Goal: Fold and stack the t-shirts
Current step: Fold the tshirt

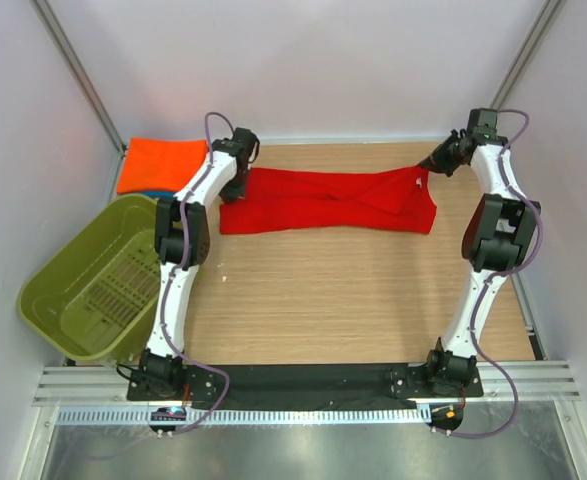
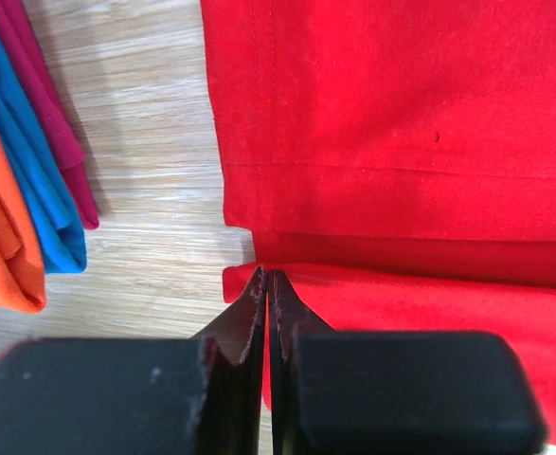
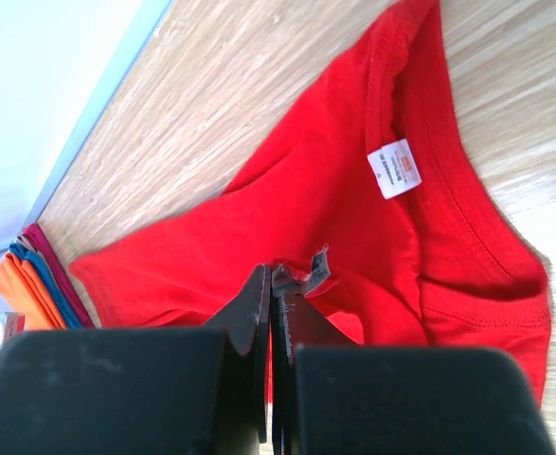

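Top external view: we see the red t-shirt [image 1: 328,200] lying at the table's [image 1: 353,300] 12 o'clock side, long axis 9 to 3. Our left gripper [image 1: 232,194] appears clamped on its 9 o'clock hem, and the right gripper [image 1: 432,165] pinches the 3 o'clock collar end.

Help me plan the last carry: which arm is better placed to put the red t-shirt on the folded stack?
Left, probably. The left gripper pinches the red t-shirt at the end right beside the folded stack; the right gripper holds the collar end, farthest from it.
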